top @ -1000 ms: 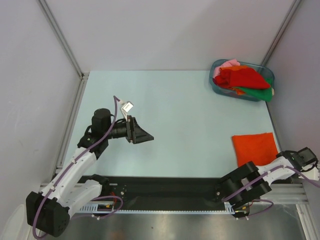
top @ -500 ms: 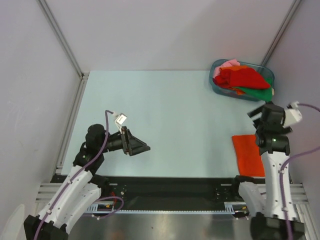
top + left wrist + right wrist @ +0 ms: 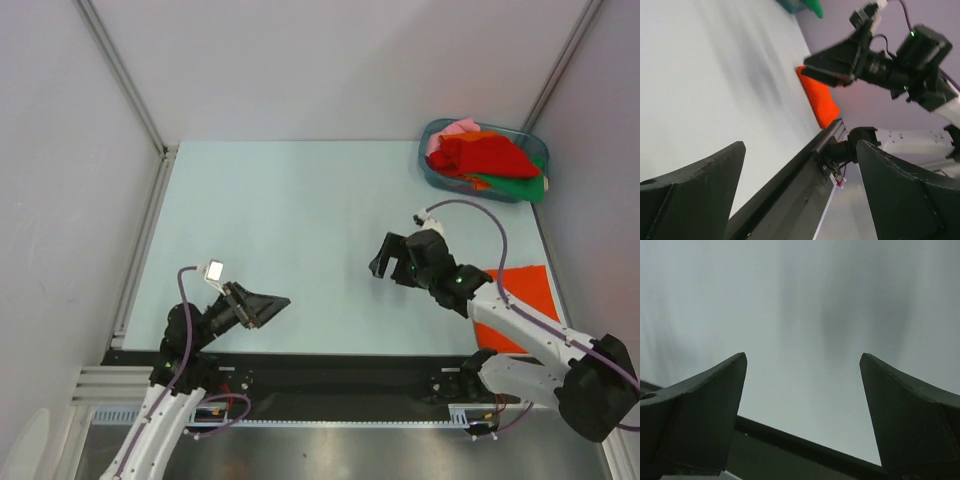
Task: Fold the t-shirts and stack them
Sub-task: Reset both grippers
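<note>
Pale surface carries one folded orange t-shirt at its near right edge; the other t-shirts lie heaped in the tub at the far right corner. Left jaws and right jaws both gape, empty. Best to pinch only the topmost red shirt and lift it clear of the rim.

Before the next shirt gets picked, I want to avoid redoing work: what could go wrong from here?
1. The right arm lies across the folded orange shirt; swinging toward the tub could drag or unfold it.
2. The shirts in the tub are heaped together, with the green shirt hanging over the rim; pulling out the red shirt may haul others out with it.
</note>
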